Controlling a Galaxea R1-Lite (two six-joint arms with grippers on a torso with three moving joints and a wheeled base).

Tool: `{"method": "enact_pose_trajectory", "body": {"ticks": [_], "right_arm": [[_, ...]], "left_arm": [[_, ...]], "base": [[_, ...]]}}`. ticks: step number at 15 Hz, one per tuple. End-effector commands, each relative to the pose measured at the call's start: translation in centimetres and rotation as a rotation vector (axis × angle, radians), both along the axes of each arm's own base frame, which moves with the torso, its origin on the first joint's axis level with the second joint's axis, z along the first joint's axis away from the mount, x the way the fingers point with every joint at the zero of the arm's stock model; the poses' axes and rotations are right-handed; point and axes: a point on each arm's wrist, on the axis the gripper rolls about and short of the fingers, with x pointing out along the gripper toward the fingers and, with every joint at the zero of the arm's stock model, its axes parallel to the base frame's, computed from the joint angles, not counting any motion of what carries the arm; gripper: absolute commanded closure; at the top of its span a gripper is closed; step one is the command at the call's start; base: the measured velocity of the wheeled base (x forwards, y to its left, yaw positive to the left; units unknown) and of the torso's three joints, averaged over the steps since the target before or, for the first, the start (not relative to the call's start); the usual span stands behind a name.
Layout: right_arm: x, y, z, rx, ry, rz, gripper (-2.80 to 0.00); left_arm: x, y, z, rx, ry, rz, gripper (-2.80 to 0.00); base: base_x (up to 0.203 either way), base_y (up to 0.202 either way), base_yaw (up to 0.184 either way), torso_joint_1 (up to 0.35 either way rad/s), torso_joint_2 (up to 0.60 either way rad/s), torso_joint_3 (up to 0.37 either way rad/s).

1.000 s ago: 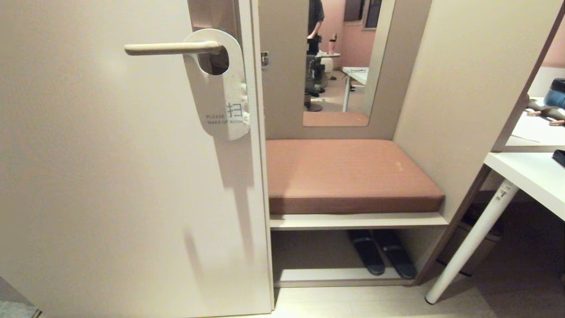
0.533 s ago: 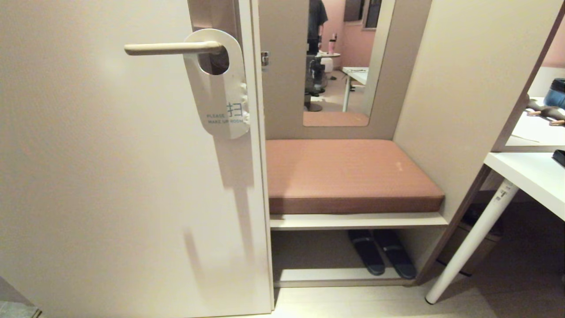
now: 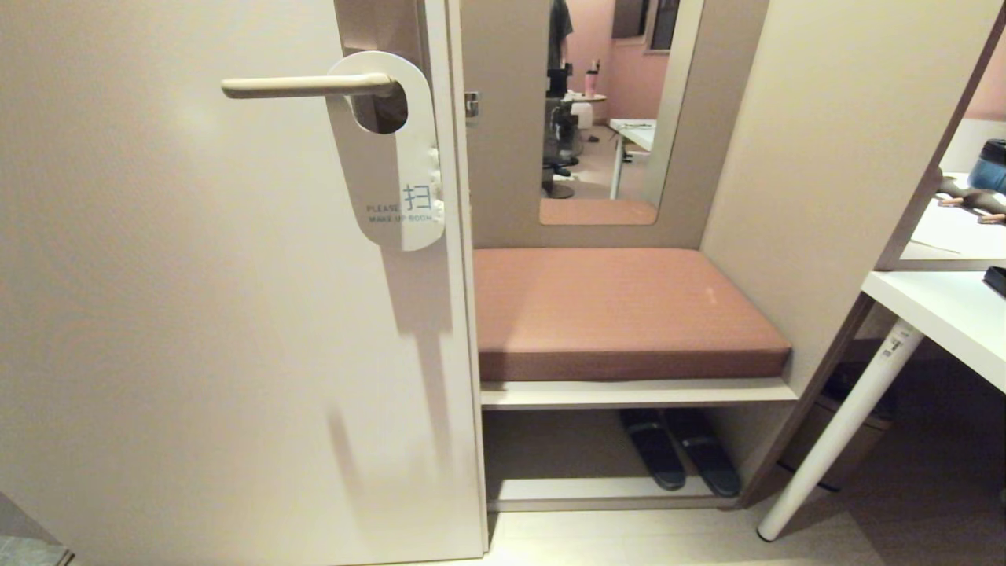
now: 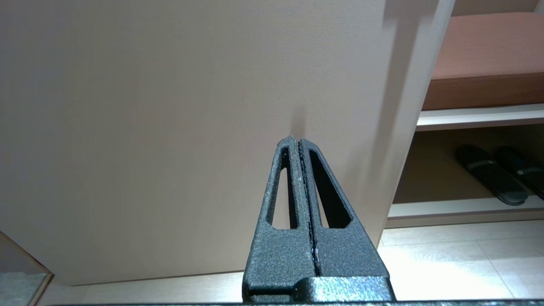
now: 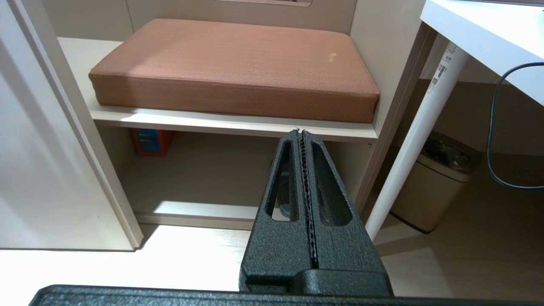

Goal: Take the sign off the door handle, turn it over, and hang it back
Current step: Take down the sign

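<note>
Sign hangs white side out on door handle, at 11 o'clock. Left gripper and right gripper parked low, fingers pressed together, empty. Risk: thin card slipping from pinch.

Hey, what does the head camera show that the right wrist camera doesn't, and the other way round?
Only the head view shows the sign hanging on the door handle, white "make up room" side out, plus the mirror. Only the right wrist view shows the shut right claw, a small orange-and-blue box under the bench, a black cable and a bin in full. Both show the brown cushion and the white table leg.
</note>
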Motion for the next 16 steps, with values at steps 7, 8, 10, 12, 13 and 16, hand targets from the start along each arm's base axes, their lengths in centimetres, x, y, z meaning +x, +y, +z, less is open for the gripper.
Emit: {"method": "enact_pose_trajectory", "body": {"ticks": [7, 8, 10, 12, 13, 16], "right_arm": [[0.00, 0.00, 0.01, -0.001, -0.001, -0.001, 0.00], [0.00, 0.00, 0.01, -0.001, -0.001, 0.001, 0.00], [0.00, 0.00, 0.01, -0.001, -0.001, 0.001, 0.00], [0.00, 0.00, 0.01, -0.001, -0.001, -0.001, 0.00], [0.00, 0.00, 0.01, -0.001, -0.001, 0.001, 0.00], [0.00, 0.00, 0.01, -0.001, -0.001, -0.001, 0.00]], "left_arm": [[0.01, -0.01, 0.01, 0.004, 0.000, -0.002, 0.00], [0.00, 0.00, 0.06, -0.002, -0.002, 0.003, 0.00], [0.00, 0.01, 0.05, -0.019, -0.002, 0.004, 0.00], [0.01, 0.01, 0.03, -0.024, -0.002, 0.004, 0.00], [0.01, 0.01, 0.03, -0.024, -0.002, 0.004, 0.00], [0.01, 0.01, 0.03, -0.024, -0.002, 0.003, 0.00]], "base": [[0.000, 0.000, 0.000, 0.000, 0.00, 0.000], [0.000, 0.000, 0.000, 0.000, 0.00, 0.000], [0.000, 0.000, 0.000, 0.000, 0.00, 0.000], [0.000, 0.000, 0.000, 0.000, 0.00, 0.000], [0.000, 0.000, 0.000, 0.000, 0.00, 0.000], [0.000, 0.000, 0.000, 0.000, 0.00, 0.000]]}}
